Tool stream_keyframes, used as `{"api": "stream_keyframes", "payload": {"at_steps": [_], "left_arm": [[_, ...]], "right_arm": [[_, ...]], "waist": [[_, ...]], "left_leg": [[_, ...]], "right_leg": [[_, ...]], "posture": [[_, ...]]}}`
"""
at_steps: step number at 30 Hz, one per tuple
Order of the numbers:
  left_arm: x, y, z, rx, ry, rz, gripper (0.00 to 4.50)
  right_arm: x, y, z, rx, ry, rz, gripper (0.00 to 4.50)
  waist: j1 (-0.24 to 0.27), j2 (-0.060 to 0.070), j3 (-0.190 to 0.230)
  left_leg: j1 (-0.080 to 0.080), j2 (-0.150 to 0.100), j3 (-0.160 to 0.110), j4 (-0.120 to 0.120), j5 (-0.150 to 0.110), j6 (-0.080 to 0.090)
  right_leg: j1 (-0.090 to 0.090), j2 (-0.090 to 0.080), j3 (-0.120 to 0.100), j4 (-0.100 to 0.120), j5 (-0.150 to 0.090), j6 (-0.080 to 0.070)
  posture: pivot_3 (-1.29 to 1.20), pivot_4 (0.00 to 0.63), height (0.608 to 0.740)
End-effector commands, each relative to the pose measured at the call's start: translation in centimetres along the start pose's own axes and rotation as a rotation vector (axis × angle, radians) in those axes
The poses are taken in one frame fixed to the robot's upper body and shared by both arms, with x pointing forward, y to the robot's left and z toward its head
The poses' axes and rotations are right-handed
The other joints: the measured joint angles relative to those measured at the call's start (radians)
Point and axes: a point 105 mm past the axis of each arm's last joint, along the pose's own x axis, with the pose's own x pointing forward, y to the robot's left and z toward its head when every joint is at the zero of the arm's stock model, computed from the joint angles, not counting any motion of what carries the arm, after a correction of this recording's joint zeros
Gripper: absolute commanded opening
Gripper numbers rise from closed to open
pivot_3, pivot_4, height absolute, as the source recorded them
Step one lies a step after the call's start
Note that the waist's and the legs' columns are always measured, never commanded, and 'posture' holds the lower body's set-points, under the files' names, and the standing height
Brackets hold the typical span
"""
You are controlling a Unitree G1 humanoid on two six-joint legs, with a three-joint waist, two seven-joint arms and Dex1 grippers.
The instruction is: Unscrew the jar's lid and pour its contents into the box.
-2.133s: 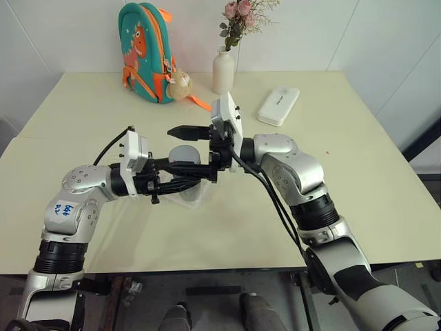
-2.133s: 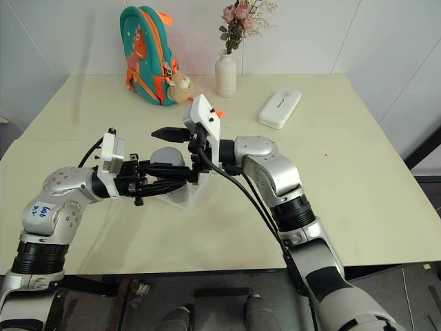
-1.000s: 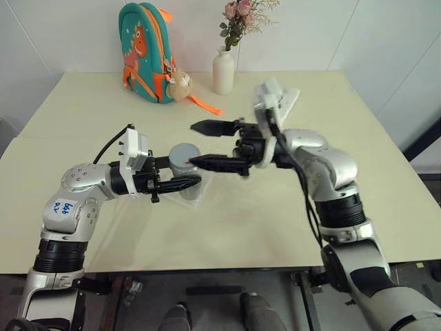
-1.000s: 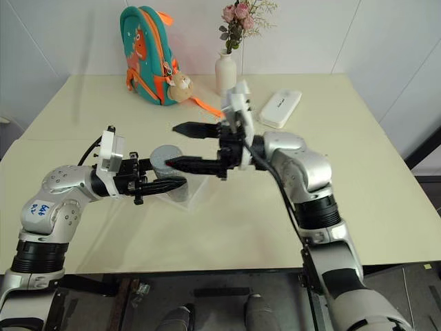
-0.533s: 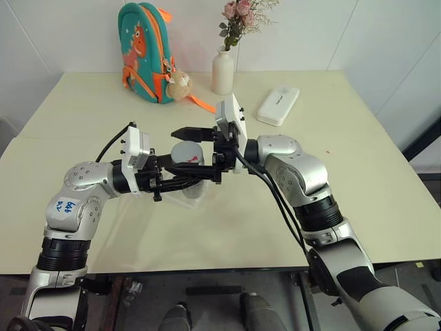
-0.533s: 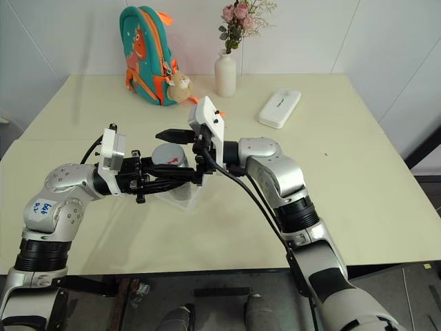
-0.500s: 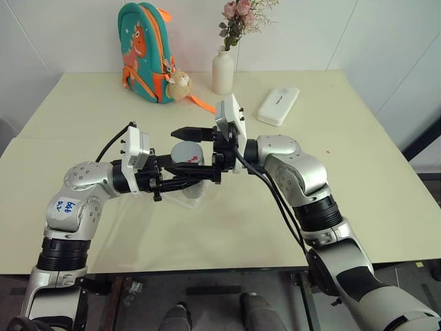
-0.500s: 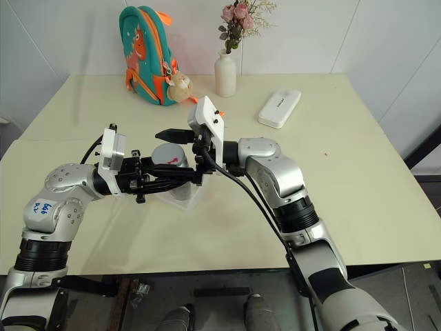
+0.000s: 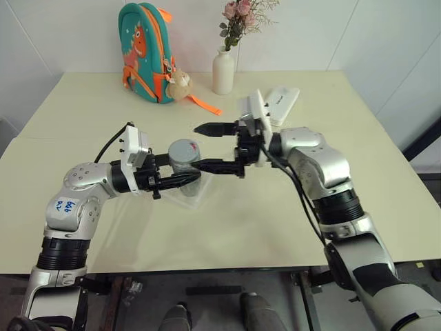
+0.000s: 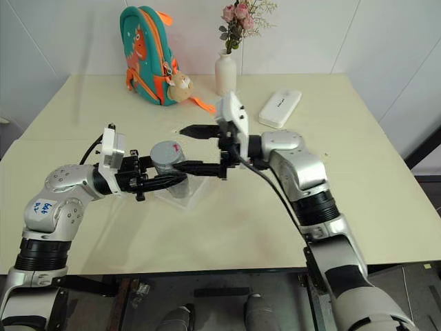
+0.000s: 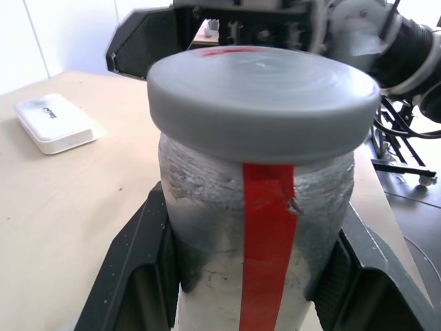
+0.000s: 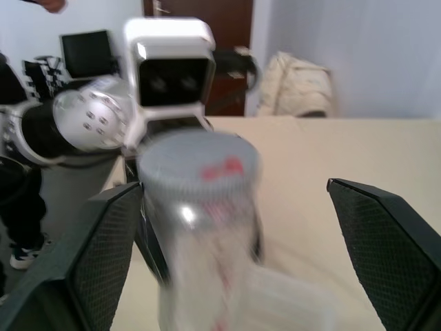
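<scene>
While upright, lid [image 9: 184, 148] on top, jar [image 9: 186, 161] clamped in left hand [image 9: 185, 181], right hand [image 9: 207, 147] wide open, empty.

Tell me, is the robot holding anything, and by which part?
The left gripper clamps the jar around its wall, below the lid. The right gripper holds nothing.

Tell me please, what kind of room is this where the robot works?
Probably an office or lab room set up for testing, not a home. A plain cream table stands against bare white walls, holding props: a child's backpack and a vase of flowers. The right wrist view shows a monitor and a brown door.
</scene>
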Motion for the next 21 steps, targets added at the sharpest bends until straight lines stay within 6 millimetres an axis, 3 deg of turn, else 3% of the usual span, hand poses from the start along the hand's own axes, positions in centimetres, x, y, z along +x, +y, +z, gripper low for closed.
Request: {"api": "stream_keyframes", "payload": {"at_steps": [1, 7, 13, 21], "left_arm": [[-0.2, -0.5, 1.1, 0.056, -0.019, -0.02, 1.97], [-0.3, -0.3, 1.0, 0.057, -0.011, -0.016, 1.97], [-0.1, -0.3, 0.9, 0.054, -0.01, -0.021, 1.97], [0.2, -0.5, 1.0, 0.049, -0.015, -0.03, 1.97]], "right_arm": [[-2.1, -0.7, 1.4, -0.037, -0.021, -0.019, 4.47], [-1.4, 1.0, 2.7, 0.02, -0.085, 0.082, 4.47], [1.6, 4.2, 3.4, 0.051, -0.146, 0.198, 4.47], [5.3, 5.3, 3.1, 0.034, -0.141, 0.194, 4.47]], "waist": [[0.002, 0.0, 0.0], [-0.014, 0.001, 0.0], [-0.007, 0.001, 0.0], [-0.003, 0.001, 0.0]], "left_leg": [[0.0, 0.0, 0.0, 0.0, 0.0, 0.0], [0.0, 0.001, 0.0, -0.001, 0.0, 0.0], [0.0, 0.001, 0.0, 0.0, 0.0, 0.0], [0.0, 0.0, 0.0, 0.001, 0.0, 0.0]], "right_leg": [[0.0, 0.0, 0.0, 0.0, 0.0, 0.0], [-0.001, 0.001, 0.0, 0.001, 0.0, 0.0], [-0.001, 0.001, 0.0, 0.001, 0.0, 0.0], [-0.001, 0.0, 0.0, 0.001, 0.0, 0.0]], "posture": [[0.0, 0.15, 0.74], [0.0, 0.15, 0.74], [0.0, 0.15, 0.74], [0.0, 0.15, 0.74]]}}
